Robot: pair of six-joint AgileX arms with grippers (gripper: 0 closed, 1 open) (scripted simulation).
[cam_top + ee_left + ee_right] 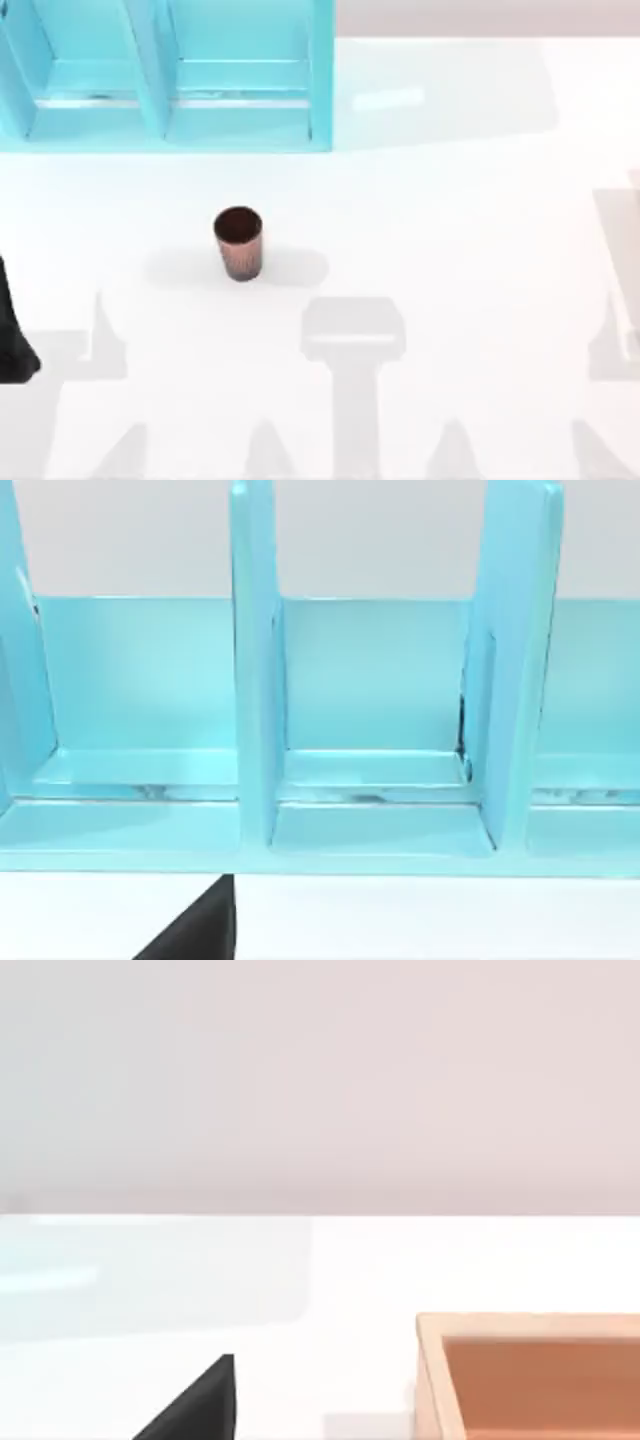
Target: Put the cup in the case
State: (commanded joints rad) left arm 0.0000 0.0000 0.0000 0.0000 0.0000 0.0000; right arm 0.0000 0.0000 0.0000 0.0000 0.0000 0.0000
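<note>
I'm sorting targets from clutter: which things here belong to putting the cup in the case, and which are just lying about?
Job: the cup, upright on the table; the case behind it.
Lying about: an orange-brown tray in the right wrist view.

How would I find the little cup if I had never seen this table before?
Find the big light-blue case standing along the far edge of the white table, on the top view's left. Come straight toward the near edge from its right-hand compartment, and the cup stands alone and upright on the bare tabletop. It is a small coppery-brown tumbler with a dark inside and no handle.
</note>
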